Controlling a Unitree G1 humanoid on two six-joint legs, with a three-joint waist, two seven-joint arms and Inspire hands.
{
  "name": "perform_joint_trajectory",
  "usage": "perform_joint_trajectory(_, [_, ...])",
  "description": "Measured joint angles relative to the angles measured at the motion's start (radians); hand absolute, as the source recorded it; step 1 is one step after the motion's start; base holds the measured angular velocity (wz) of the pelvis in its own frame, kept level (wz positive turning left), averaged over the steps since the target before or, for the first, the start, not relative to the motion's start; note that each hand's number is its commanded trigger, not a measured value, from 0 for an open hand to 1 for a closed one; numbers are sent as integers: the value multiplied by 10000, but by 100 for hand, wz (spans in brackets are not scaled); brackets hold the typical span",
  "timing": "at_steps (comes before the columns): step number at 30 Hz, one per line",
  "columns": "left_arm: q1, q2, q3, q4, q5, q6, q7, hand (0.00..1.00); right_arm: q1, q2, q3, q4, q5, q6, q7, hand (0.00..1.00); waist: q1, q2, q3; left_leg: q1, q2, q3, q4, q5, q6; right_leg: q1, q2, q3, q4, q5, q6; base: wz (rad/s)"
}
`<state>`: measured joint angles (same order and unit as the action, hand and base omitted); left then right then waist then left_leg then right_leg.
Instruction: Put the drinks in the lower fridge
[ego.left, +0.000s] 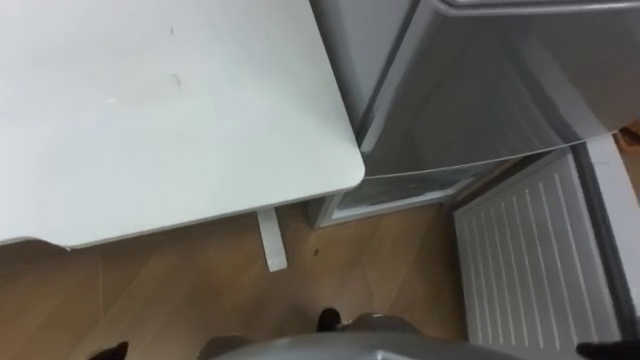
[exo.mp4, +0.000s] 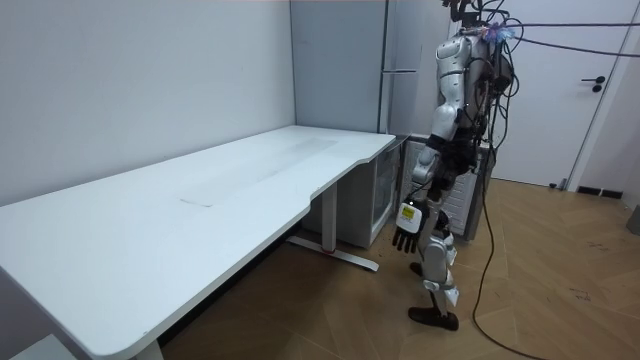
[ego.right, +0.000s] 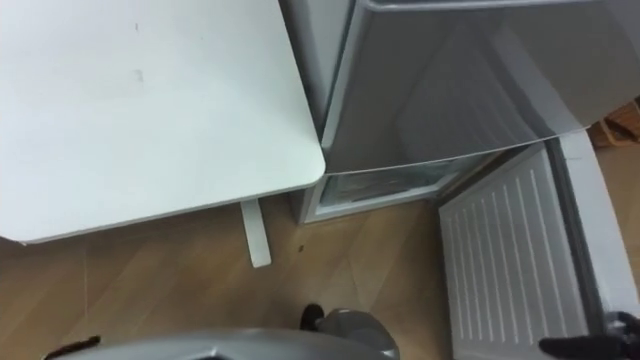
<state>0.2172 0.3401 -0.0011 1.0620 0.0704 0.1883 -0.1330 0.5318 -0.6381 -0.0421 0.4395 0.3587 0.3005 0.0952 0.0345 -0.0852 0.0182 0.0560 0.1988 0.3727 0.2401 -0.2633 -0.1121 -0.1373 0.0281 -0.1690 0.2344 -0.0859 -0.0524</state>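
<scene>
**While the lower fridge stands open, the left hand hangs empty**

As you scan from the left, you first get the white table. It sits left of the left hand's fingers, with its rounded corner close to the fridge. Its white foot rests on the wood floor.

The left hand hangs by the robot's thigh, lower than the table top. Its fingers are straight, point down and are slightly spread. They pinch nothing.

In the room view the lower fridge is left of those fingers and a bit higher, and it is open. In the eye views the grey upper fridge front overhangs the opening. You see just a pale strip of the inside, so its contents can't be read.

Right of the fingers, the lower door is swung wide. Its white ribbed inner face is turned up toward the head camera.

Far right, the right hand is a dark sliver at the bottom edge of the eye view, just beside the door's near end. You can't tell its state.

The robot stands upright at the table's end, facing the fridge.
</scene>
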Motion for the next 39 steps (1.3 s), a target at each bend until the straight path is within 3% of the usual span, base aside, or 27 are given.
perform_joint_trajectory(2, [-245, -39, -431, 167, -8, 91, 76, 0, 792, 310, 4, -1954, 16, 261, 4, 0, 68, -107, 59, 5, 11, 1, 10, 28, -25, 14, 1, -30, -9, 55, -22, -11])
perform_joint_trajectory(4, [-430, -155, -856, 243, -9, 144, 290, 0, 1320, 643, 4, -3593, 338, 277, 229, 0, 127, -151, 78, -25, 12, 60, 9, 33, -37, 22, -56, -224, -145, 124, 72, -17])
perform_joint_trajectory(5, [-575, -193, -1063, 393, -5, 155, 390, 0, 1413, 917, 22, -4359, 915, 227, 515, 0, 246, -183, 96, -84, -4, 91, 9, 45, -47, -8, -125, -362, -234, 227, 106, -16])
perform_joint_trajectory(6, [-795, -204, -1256, 558, -3, 175, 448, 0, 1383, 1169, 234, -4808, 1668, -181, 901, 0, 379, -184, 97, -147, -17, 72, 3, 94, -34, 3, -144, -508, -388, 344, 83, -9])
perform_joint_trajectory(8, [-944, -230, -1406, 560, -9, 188, 587, 0, 845, 1676, 817, -4904, 2932, -818, 1729, 0, 561, -113, 74, -259, -48, -70, -21, 165, 5, -13, -196, -599, -480, 411, 83, 24])
perform_joint_trajectory(10, [-941, -371, -1404, 517, -8, 261, 751, 0, -238, 2040, 2035, -4891, 4039, -869, 2708, 0, 600, 94, 15, -442, -118, -362, -52, 271, 10, -68, -252, -796, -475, 387, 87, 46])
perform_joint_trajectory(11, [-939, -546, -1390, 470, -4, 360, 816, 0, -879, 2147, 2898, -4868, 4648, -799, 3395, 0, 618, 240, -53, -538, -196, -547, -141, 366, 42, -115, -283, -876, -460, 357, 116, 44])
perform_joint_trajectory(12, [-941, -709, -1360, 457, -5, 453, 807, 0, -1301, 2106, 3465, -4662, 5118, -468, 3888, 0, 926, 318, -102, -584, -252, -633, -252, 459, 118, -150, -345, -987, -453, 349, 123, 43])
perform_joint_trajectory(14, [-868, -874, -1099, 496, 3, 555, 793, 0, -1605, 2103, 3808, -4529, 5440, -159, 4781, 0, 1160, 425, -171, -625, -358, -915, -368, 578, 163, -161, -477, -1212, -318, 297, 59, 43])
perform_joint_trajectory(15, [-737, -877, -932, 509, 0, 640, 778, 0, -1712, 2102, 3850, -4536, 5584, -113, 5356, 0, 1157, 361, -182, -628, -413, -1091, -358, 613, 179, -140, -608, -1395, -194, 177, 85, 46])
perform_joint_trajectory(16, [-682, -860, -870, 514, -2, 705, 778, 0, -1781, 2095, 3846, -4535, 5755, -58, 5612, 0, 1153, 273, -177, -628, -434, -1125, -362, 636, 185, -130, -638, -1457, -122, 119, 98, 39])
perform_joint_trajectory(17, [-632, -824, -762, 565, -30, 768, 791, 0, -1899, 2093, 3843, -4534, 6049, -6, 6013, 0, 1150, 152, -229, -615, -450, -1145, -362, 658, 190, -56, -676, -1550, -128, 70, 126, 30])
perform_joint_trajectory(18, [-610, -762, -748, 576, -214, 834, 826, 0, -1966, 2099, 3877, -4534, 6303, 30, 6357, 0, 1145, -137, -228, -602, -451, -1141, -363, 663, 195, 19, -718, -1632, -149, 38, 151, 26])
perform_joint_trajectory(20, [-610, -728, -741, 575, -443, 894, 874, 0, -2006, 2098, 3936, -4523, 6596, 216, 6778, 0, 1195, -462, -201, -492, -468, -1123, -363, 660, 198, 173, -714, -1660, -176, 6, 187, 14])
perform_joint_trajectory(21, [-602, -758, -766, 570, -623, 903, 936, 0, -2019, 2096, 3929, -4526, 6702, 289, 7072, 0, 1254, -653, -236, -406, -493, -1108, -356, 640, 226, 299, -740, -1669, -198, -20, 236, 9])
perform_joint_trajectory(23, [-694, -842, -828, 573, -810, 913, 1013, 0, -1941, 2087, 3934, -4508, 6722, 339, 7464, 0, 1307, -742, -226, -265, -498, -1103, -350, 533, 299, 534, -748, -1734, -296, 3, 316, 8])
perform_joint_trajectory(27, [-712, -713, -910, 543, -817, 922, 1238, 0, -1870, 2080, 3936, -4483, 6215, 732, 8395, 0, 1341, -661, -230, -260, -554, -1103, -334, 444, 367, 586, -805, -1734, -321, 44, 384, 1])
perform_joint_trajectory(32, [-695, -705, -906, 468, -860, 943, 1351, 0, -1877, 2071, 3937, -4149, 6084, 847, 9230, 0, 1337, -490, -246, -230, -558, -1129, -404, 445, 366, 590, -800, -1757, -315, 13, 410, 1])
perform_joint_trajectory(36, [-641, -728, -856, 503, -1561, 928, 1507, 0, -1908, 2059, 3879, -3892, 5709, 873, 9735, 0, 1300, -438, -236, -154, -560, -1127, -443, 439, 359, 643, -802, -1755, -297, -37, 433, 0])
perform_joint_trajectory(39, [-543, -733, -572, 571, -1696, 915, 1512, 0, -1847, 2045, 3645, -3701, 4550, 952, 10215, 0, 1272, -433, -239, -83, -579, -1126, -538, 438, 357, 670, -804, -1763, -294, -66, 454, 0])
